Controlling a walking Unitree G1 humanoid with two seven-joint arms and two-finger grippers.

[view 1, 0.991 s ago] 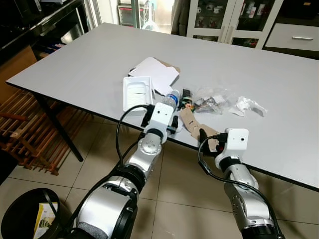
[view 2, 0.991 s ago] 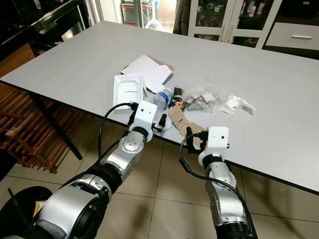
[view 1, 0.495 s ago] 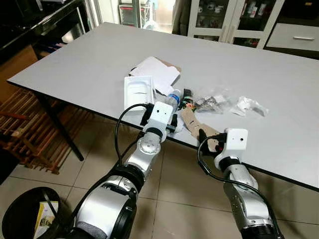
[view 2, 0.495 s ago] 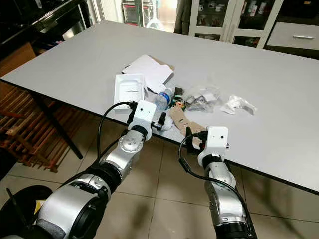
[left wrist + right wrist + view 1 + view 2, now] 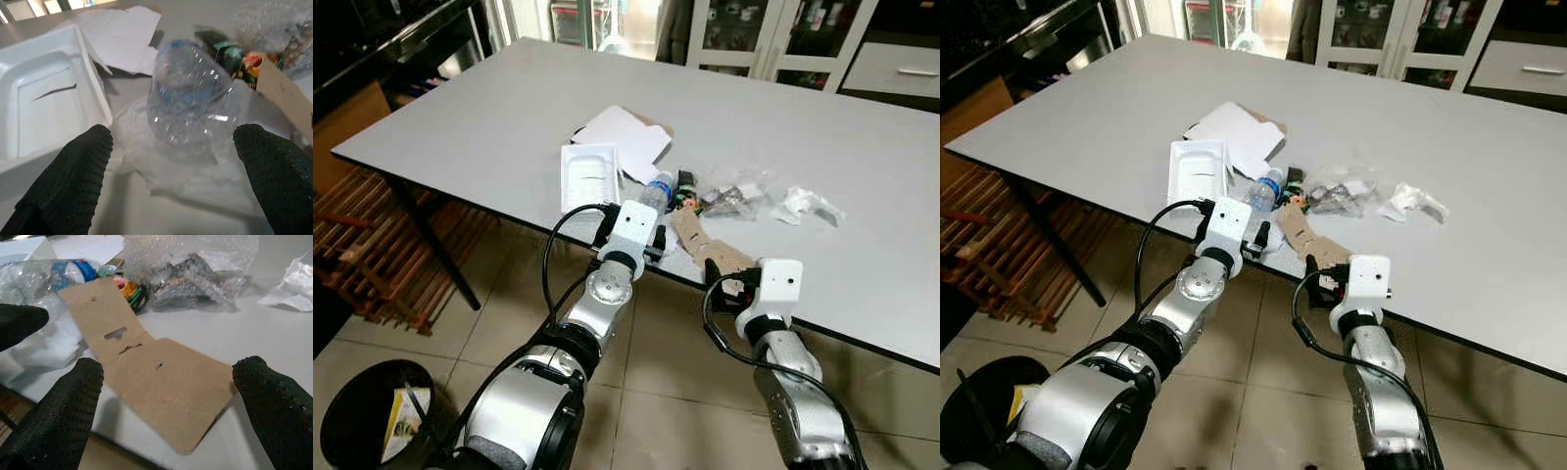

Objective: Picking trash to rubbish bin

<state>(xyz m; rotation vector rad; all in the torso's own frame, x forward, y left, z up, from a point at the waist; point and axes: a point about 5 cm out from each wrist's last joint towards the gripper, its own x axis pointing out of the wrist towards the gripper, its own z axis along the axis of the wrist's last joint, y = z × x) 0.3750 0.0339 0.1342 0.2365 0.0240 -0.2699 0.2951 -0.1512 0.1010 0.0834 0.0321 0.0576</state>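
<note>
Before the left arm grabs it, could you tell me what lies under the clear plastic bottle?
The plastic bottle rests on crumpled clear plastic film spread over the table. The table top beneath the film shows through.

Clear crinkled plastic bottle (image 5: 190, 100) gleams with highlights, lying on thin white wrap; beside it a smooth, glossy white plastic tray (image 5: 44, 110). Matt brown cardboard piece (image 5: 151, 367), punched with holes, lies at the matt grey table (image 5: 489, 117) edge. Bubble-wrap bag (image 5: 195, 269) shines; gripper fingers (image 5: 58, 416) are knobbly black rubber
</note>
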